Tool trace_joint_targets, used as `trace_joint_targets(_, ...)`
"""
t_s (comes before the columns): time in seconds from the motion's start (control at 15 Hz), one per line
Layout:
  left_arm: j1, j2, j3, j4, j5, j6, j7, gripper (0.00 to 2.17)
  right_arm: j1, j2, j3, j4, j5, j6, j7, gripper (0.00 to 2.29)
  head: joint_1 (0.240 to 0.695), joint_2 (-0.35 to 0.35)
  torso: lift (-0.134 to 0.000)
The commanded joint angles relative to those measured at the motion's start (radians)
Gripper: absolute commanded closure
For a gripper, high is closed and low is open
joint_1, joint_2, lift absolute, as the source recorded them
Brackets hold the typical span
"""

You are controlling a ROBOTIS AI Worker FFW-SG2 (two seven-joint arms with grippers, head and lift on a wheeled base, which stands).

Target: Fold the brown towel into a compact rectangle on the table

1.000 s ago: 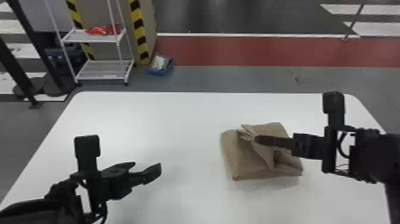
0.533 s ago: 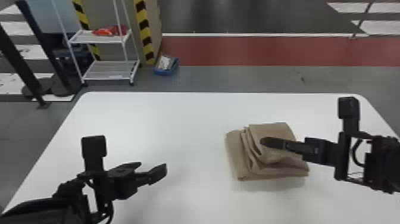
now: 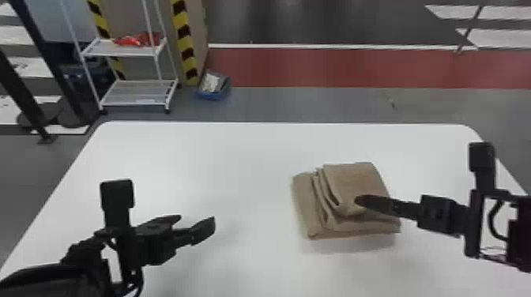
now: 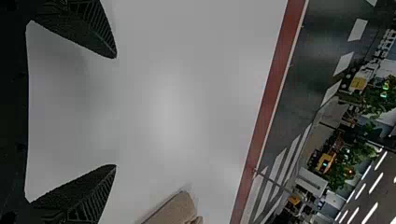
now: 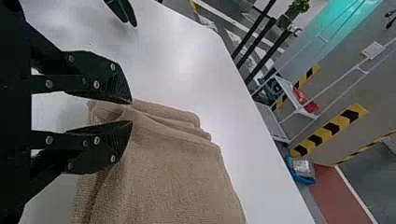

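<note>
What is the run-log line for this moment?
brown towel: folded, layers offset, on white table | right end effector: at towel | left end effector: open, apart from towel

Towel [image 3: 355, 181] plain brown, no print, lighter tan along fold edges. Table [image 3: 197, 158] plain white. Left gripper [image 3: 196, 222] and right gripper [image 3: 358, 200] black. Rack [image 3: 95, 48] white; bundle [image 3: 138, 40] on it bright red. Upright strip [image 3: 184, 39] behind: yellow-and-black diagonal stripes. Bin [image 3: 213, 96] blue. Floor [image 3: 296, 104] grey, crossed by brick-red band [image 3: 336, 67] edged with white line [image 3: 316, 46].
</note>
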Motion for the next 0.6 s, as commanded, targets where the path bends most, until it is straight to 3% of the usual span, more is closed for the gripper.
trace_joint_targets(0.0, 0.000, -0.004, 0.000, 0.005, 0.000, -0.008, -0.001, 0.04, -0.017, 0.023, -0.020, 0.043, -0.030, -0.078, -0.043, 1.96, 0.695, -0.006, -0.124)
trace_joint_targets(0.33, 0.003, -0.004, 0.003, 0.005, 0.000, -0.011, -0.001, 0.04, -0.049, 0.023, 0.155, 0.126, 0.062, -0.094, -0.057, 1.95, 0.695, -0.001, -0.124)
trace_joint_targets(0.53, 0.006, -0.004, 0.017, 0.005, 0.002, -0.011, -0.005, 0.04, -0.040, 0.021, 0.198, 0.127, 0.071, -0.087, -0.040, 1.95, 0.695, 0.047, -0.124)
